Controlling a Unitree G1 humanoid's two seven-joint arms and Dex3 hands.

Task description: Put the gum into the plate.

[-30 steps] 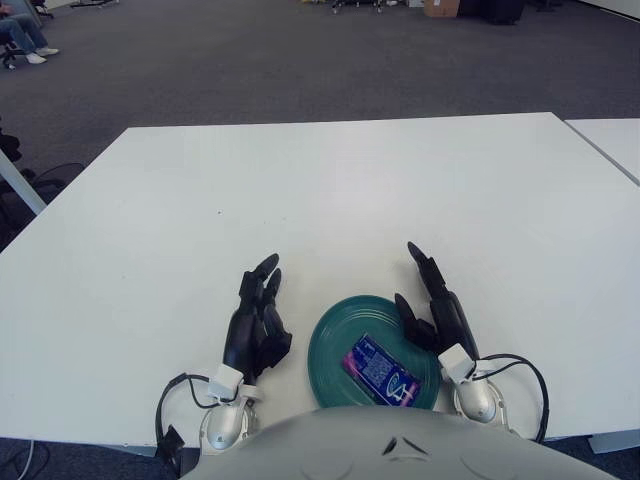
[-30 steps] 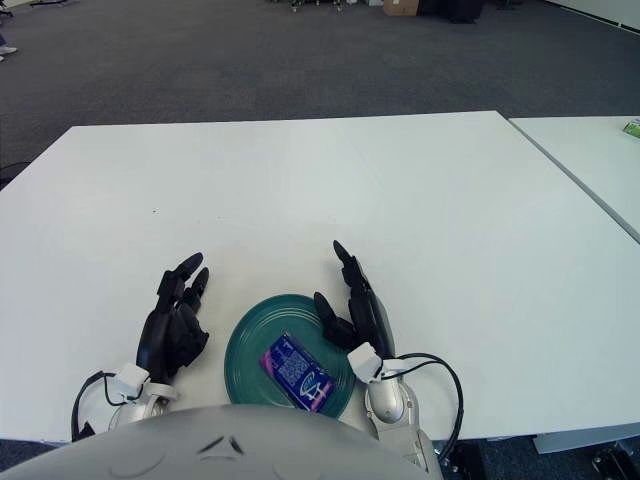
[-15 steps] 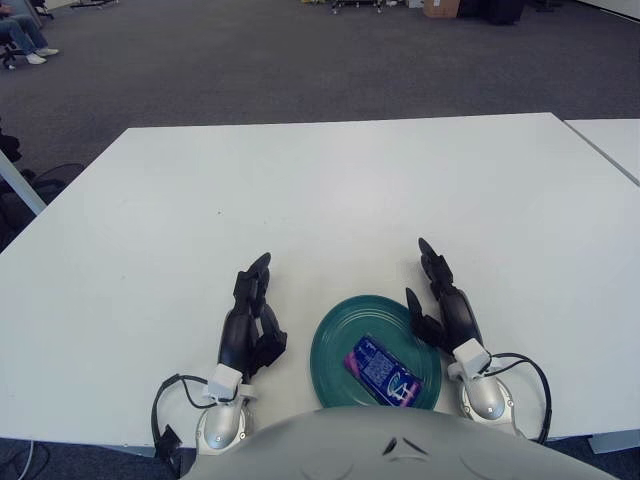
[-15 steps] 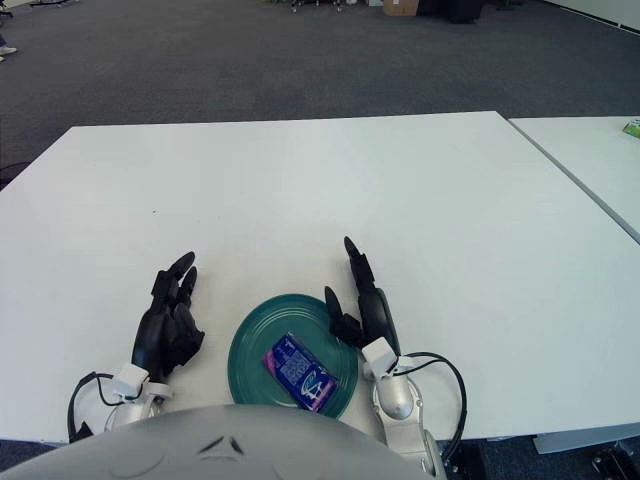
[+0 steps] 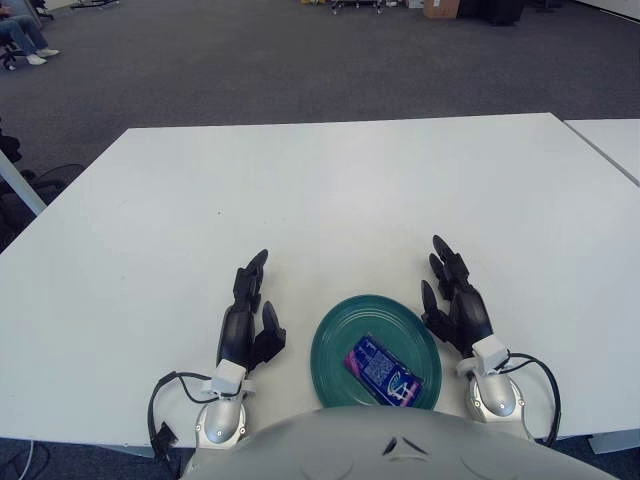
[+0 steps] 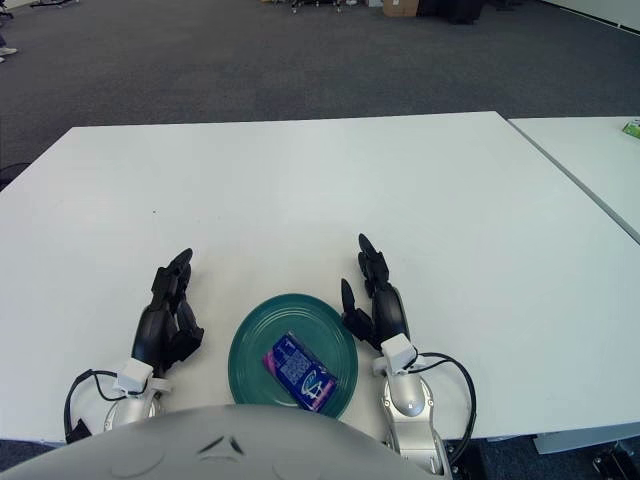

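Observation:
A blue and purple gum pack (image 5: pixel 381 371) lies flat inside the green plate (image 5: pixel 345 323) at the near edge of the white table. My right hand (image 5: pixel 452 296) rests on the table just right of the plate, fingers relaxed and empty. My left hand (image 5: pixel 245 312) rests on the table left of the plate, fingers relaxed and empty. Neither hand touches the gum or the plate.
The white table (image 5: pixel 330 190) stretches ahead of the plate. A second white table (image 5: pixel 612 140) stands at the right with a narrow gap between. Grey carpet floor lies beyond.
My right hand has moved right, off the plate's rim onto the table beside it. My left hand has shifted slightly left and back. The gum stays in the plate.

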